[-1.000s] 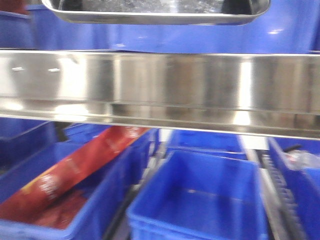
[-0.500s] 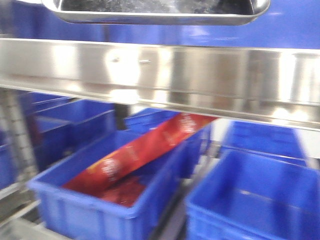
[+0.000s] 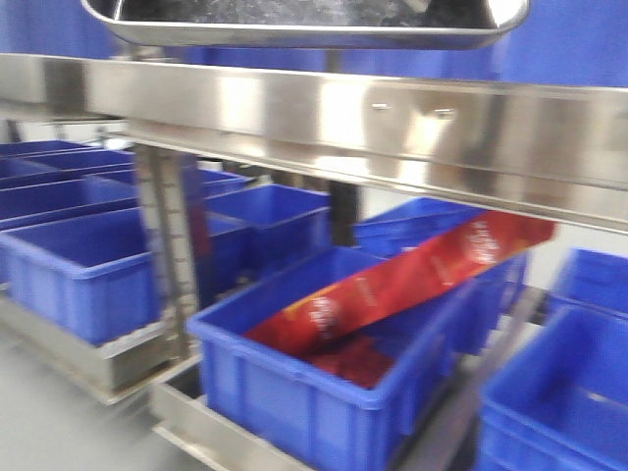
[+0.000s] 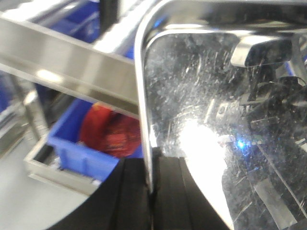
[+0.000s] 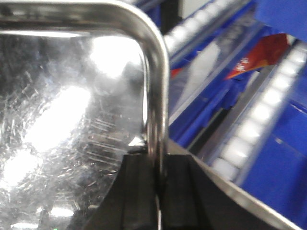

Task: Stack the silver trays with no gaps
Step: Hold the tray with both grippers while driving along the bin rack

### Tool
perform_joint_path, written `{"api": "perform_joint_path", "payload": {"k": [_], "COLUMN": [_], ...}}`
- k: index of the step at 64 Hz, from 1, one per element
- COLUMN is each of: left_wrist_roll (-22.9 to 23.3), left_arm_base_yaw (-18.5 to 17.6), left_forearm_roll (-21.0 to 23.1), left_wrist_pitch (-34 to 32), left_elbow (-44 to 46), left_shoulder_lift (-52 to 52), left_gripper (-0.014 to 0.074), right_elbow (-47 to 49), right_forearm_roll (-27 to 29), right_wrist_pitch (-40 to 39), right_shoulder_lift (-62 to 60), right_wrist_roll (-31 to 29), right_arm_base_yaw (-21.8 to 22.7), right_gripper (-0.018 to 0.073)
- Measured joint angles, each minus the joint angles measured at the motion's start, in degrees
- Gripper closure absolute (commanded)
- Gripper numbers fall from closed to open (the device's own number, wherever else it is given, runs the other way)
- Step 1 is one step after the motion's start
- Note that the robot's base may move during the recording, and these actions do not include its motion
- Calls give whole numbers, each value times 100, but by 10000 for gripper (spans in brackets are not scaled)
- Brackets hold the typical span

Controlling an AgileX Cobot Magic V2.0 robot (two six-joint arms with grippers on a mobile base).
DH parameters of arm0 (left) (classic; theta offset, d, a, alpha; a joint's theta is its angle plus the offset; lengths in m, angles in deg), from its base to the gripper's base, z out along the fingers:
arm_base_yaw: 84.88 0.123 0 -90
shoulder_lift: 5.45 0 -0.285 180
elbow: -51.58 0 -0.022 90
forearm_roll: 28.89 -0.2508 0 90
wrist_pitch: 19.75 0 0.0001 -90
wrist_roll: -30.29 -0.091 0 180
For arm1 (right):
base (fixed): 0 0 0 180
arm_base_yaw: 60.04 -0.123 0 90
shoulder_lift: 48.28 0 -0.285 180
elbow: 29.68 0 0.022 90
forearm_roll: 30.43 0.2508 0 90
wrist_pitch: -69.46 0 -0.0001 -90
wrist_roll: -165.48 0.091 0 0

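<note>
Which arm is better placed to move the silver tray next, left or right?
Neither alone: the left gripper clamps one rim of the silver tray, the right gripper the opposite rim, so both should probably move together.

Only small bits of the robot show. The left end effector (image 4: 149, 167) has two flat black fingers (image 4: 129, 191) with thin straight lines running down them. The right end effector (image 5: 157, 163) also has two black fingers (image 5: 134, 191), smooth and dull, getting wider toward the bottom.
</note>
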Motion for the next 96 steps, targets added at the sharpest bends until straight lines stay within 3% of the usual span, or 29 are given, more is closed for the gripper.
{"api": "perform_joint_path", "payload": {"k": [96], "left_wrist_roll": [0], "left_arm_base_yaw": [0], "left_forearm_roll": [0], "left_wrist_pitch": [11], "left_elbow": [0], "left_shoulder_lift": [0], "left_gripper": [615], "right_elbow": [0], "right_forearm_roll": [11], "right_wrist_pitch": [0], "right_shoulder_lift": [0], "right_wrist_roll": [0], "right_arm_base_yaw": [0], "right_gripper": [636]}}
